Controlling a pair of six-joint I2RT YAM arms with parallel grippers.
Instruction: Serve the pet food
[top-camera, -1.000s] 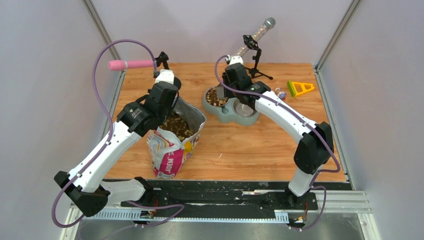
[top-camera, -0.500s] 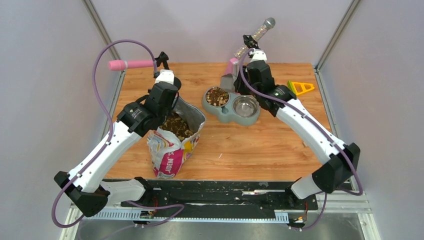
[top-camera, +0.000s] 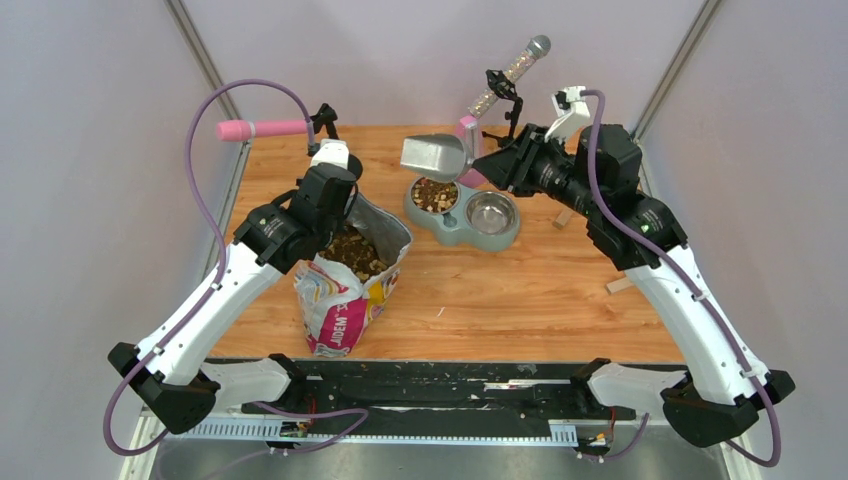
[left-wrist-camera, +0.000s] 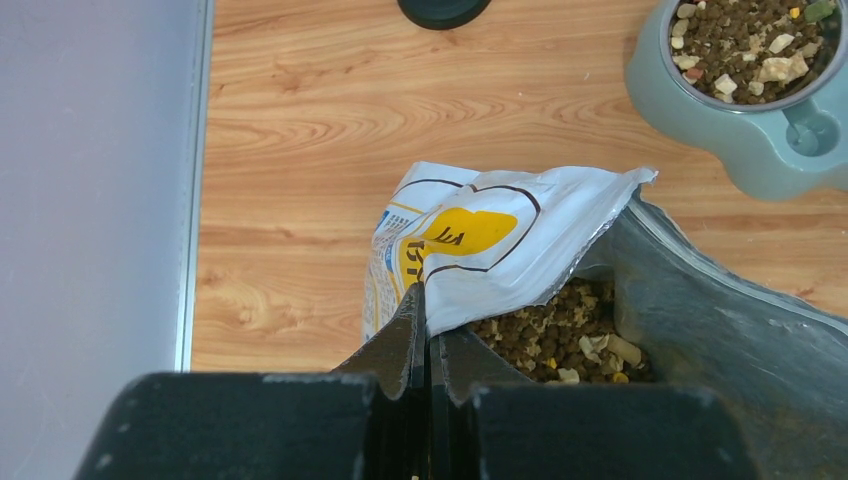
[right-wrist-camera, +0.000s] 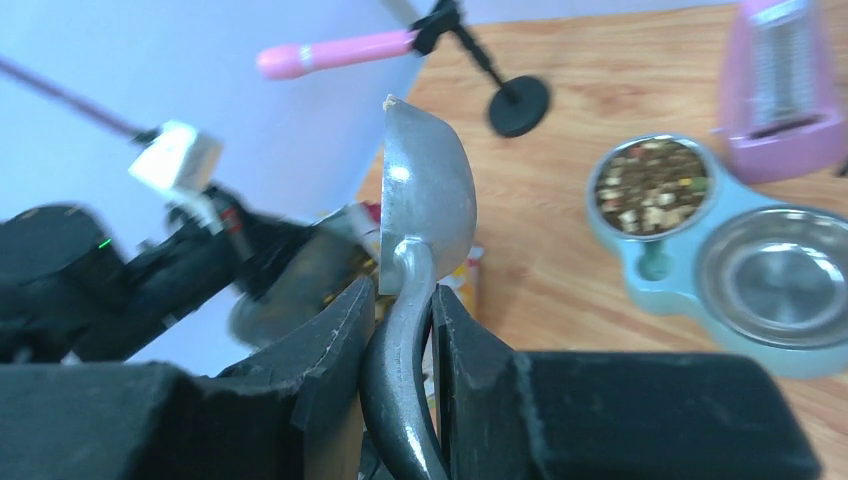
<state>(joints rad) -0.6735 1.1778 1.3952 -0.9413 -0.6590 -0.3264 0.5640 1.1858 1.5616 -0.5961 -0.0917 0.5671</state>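
Observation:
Pet food (top-camera: 352, 248) fills the open printed bag (top-camera: 335, 310) standing at front left, and more pet food (top-camera: 434, 193) lies in the left bowl of the grey-green double feeder (top-camera: 455, 228). My left gripper (left-wrist-camera: 428, 300) is shut on the bag's folded top edge (left-wrist-camera: 480, 240), with kibble (left-wrist-camera: 560, 340) showing just inside. My right gripper (right-wrist-camera: 402, 290) is shut on the handle of a metal scoop (right-wrist-camera: 425, 190). The scoop (top-camera: 432, 155) hangs in the air above the filled bowl, turned on its side. The feeder's right steel bowl (right-wrist-camera: 780, 275) is empty.
A pink-handled tool (top-camera: 262, 129) sits on a black stand at the back left. A clear tube (top-camera: 510, 72) on another stand and a pink object (top-camera: 467, 130) are behind the feeder. Grey walls close in both sides of the wooden table (top-camera: 520, 290).
My right arm has drawn back from over the filled bowl, up and to the right, carrying the scoop, which now hangs above that bowl. The left arm and the bag have not moved.

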